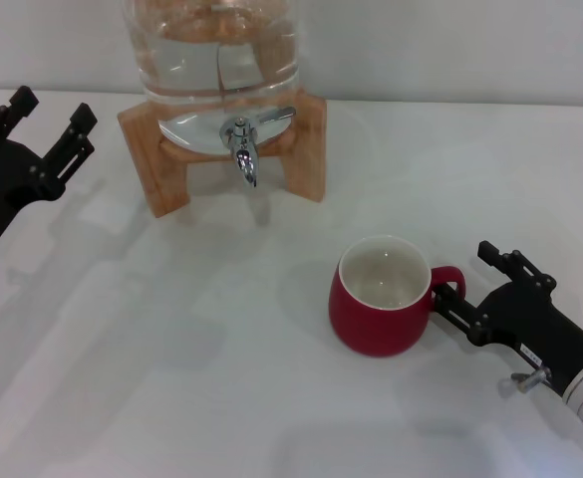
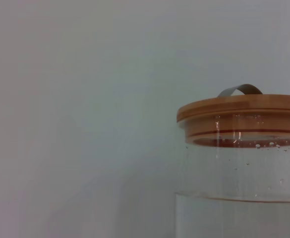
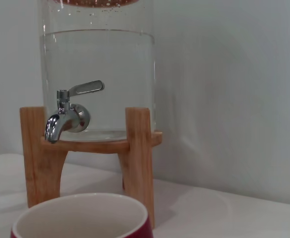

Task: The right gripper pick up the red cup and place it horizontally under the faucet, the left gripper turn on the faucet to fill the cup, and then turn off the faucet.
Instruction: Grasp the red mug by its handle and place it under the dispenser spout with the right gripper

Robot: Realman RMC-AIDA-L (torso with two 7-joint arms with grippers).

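Head view | right tool (image 1: 448,299) fingers astride red cup (image 1: 380,297) handle | no writing legible

White surface (image 1: 221,398) fills head view, smooth, matte, faint grey shadows spread across it. Soft highlight near middle, light diffuse, coming from above. Plain pale wall (image 1: 470,50) runs along far edge, meets surface in straight seam. In left wrist view, wall (image 2: 75,109) same blank grey-white, no marks, slightly darker toward lower corner. In right wrist view, wall (image 3: 234,89) again bare, gentle shadow gradient; surface (image 3: 224,213) below it white, softly lit. No windows or floor visible in any view.
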